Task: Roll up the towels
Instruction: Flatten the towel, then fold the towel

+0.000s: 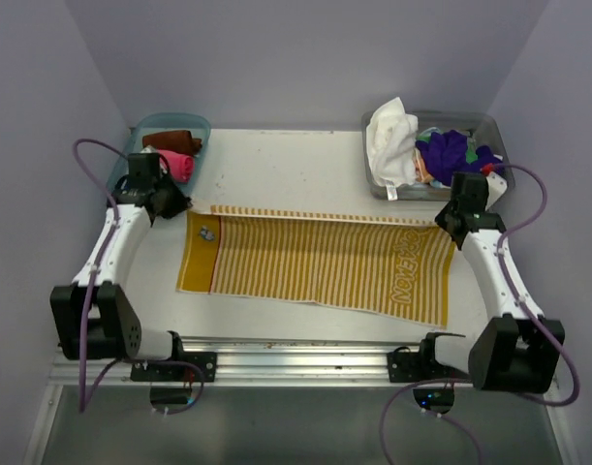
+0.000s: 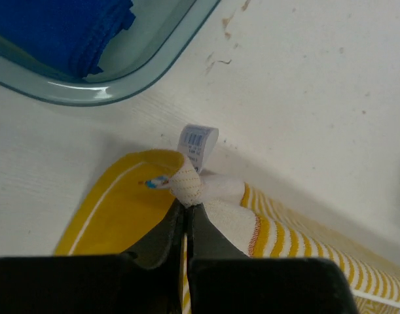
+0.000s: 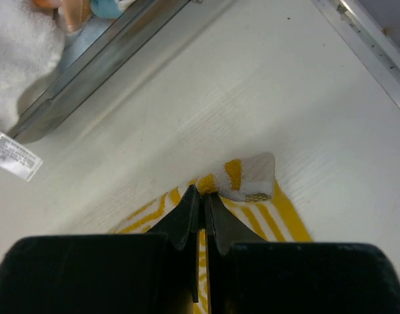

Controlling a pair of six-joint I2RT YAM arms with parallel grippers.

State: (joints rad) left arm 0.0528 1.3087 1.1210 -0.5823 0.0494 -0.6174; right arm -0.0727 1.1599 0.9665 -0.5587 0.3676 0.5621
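Note:
A mustard-yellow towel with white stripes (image 1: 315,262) is spread across the middle of the table with its far edge lifted. My left gripper (image 1: 175,205) is shut on its far left corner (image 2: 186,183), where a small white label (image 2: 197,139) sticks up. My right gripper (image 1: 449,221) is shut on the far right corner (image 3: 245,175), which folds over past the fingertips. Both corners are pinched well above the tabletop. More towels sit in the two bins.
A teal bin (image 1: 201,128) at the back left holds brown and pink towels (image 1: 174,155) and a blue towel (image 2: 62,26). A clear bin (image 1: 489,131) at the back right holds white (image 1: 392,140) and purple (image 1: 451,153) cloths. Metal rail (image 1: 296,354) along the near edge.

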